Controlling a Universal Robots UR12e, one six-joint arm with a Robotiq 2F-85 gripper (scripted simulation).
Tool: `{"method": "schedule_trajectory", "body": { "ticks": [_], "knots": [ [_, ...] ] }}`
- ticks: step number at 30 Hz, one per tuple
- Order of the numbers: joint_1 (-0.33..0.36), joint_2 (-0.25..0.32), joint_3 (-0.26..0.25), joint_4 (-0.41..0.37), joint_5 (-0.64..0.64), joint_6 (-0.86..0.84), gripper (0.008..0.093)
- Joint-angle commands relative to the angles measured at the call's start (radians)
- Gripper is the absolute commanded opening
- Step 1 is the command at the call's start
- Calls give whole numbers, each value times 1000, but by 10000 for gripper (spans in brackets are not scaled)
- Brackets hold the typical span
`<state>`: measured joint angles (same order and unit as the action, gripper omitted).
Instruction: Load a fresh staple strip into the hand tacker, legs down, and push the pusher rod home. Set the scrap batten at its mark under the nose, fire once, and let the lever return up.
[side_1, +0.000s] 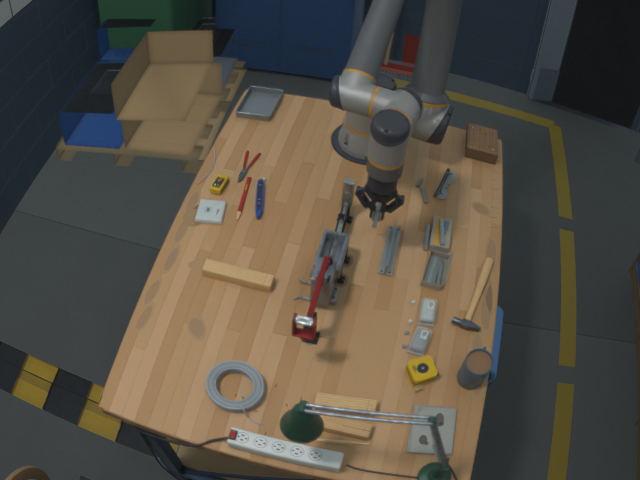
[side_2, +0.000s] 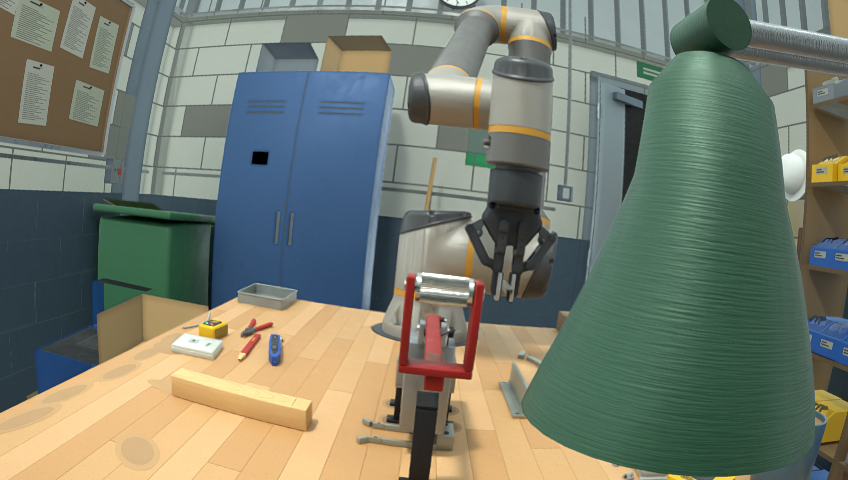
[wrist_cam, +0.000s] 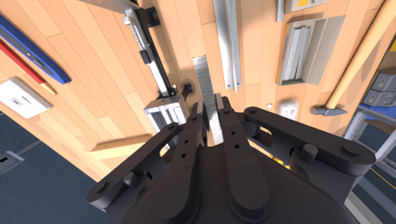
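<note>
My gripper (side_1: 378, 213) (side_2: 506, 279) (wrist_cam: 211, 107) is up in the air over the bench, closed on a grey staple strip (wrist_cam: 208, 93) that I carry pointing forward past my fingertips. The hand tacker (side_1: 328, 268) (side_2: 431, 351) stands clamped at mid-bench, left of and nearer than my gripper, with its red lever (side_1: 315, 294) raised. Its pusher rod (side_1: 345, 204) (wrist_cam: 149, 53) is drawn out behind the open magazine (wrist_cam: 166, 113). The scrap batten (side_1: 238, 275) (side_2: 241, 397) lies flat to the tacker's left, apart from it.
An open staple box (side_1: 437, 269) (wrist_cam: 303, 51) lies right of a metal rail (side_1: 389, 250) (wrist_cam: 228, 43) below the gripper. A hammer (side_1: 473, 295), small boxes and a tape measure (side_1: 422, 369) sit further right. Hand tools (side_1: 250, 188) lie left, and a green lamp (side_2: 684, 250) stands at the near edge.
</note>
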<state>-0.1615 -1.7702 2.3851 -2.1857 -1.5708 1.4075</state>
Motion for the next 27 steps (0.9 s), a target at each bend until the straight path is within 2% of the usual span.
{"method": "schedule_trajectory", "body": {
  "ticks": [1,27],
  "knots": [
    [-4,3,-3,-1,0,-4,80],
    [-103,94,-76,-19,0,-102,80]
  ]
}}
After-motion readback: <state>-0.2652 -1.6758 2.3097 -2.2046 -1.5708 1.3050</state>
